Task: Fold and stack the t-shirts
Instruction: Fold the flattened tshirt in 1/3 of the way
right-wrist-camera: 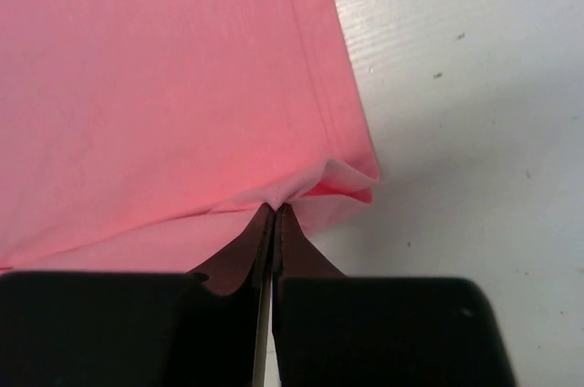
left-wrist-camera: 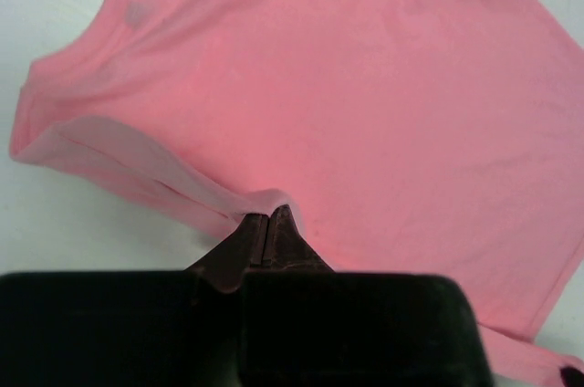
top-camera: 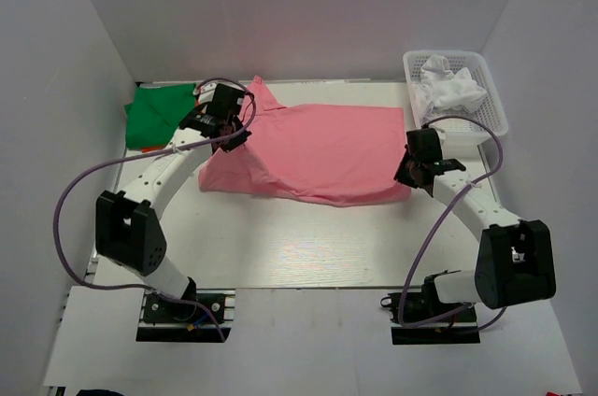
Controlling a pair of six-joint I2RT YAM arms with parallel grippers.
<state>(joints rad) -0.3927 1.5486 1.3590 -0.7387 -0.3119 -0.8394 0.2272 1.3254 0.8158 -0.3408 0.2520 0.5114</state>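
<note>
- Two arms reach in from the near edge of the table (top-camera: 299,256), one at each end of the pink t-shirt (top-camera: 318,148).
- The pink t-shirt lies spread flat across the far middle of the table, its length running left to right, with a few soft creases along its near edge.
- The left fingers (top-camera: 243,132) are clenched on the shirt's left end. The left wrist view shows the left fingers (left-wrist-camera: 285,234) pressed together on a raised fold of the hemmed edge.
- The right fingers (top-camera: 405,172) are clenched on the shirt's right near corner. The right wrist view shows the right fingers (right-wrist-camera: 290,236) closed tight on puckered cloth at that corner, with bare table just beside it.
- A green t-shirt (top-camera: 159,114) lies flat in the far left corner of the table, beside the left arm and apart from the pink one.
- A white mesh basket (top-camera: 495,108) stands in the far right corner and holds a crumpled white t-shirt (top-camera: 450,88).
</note>
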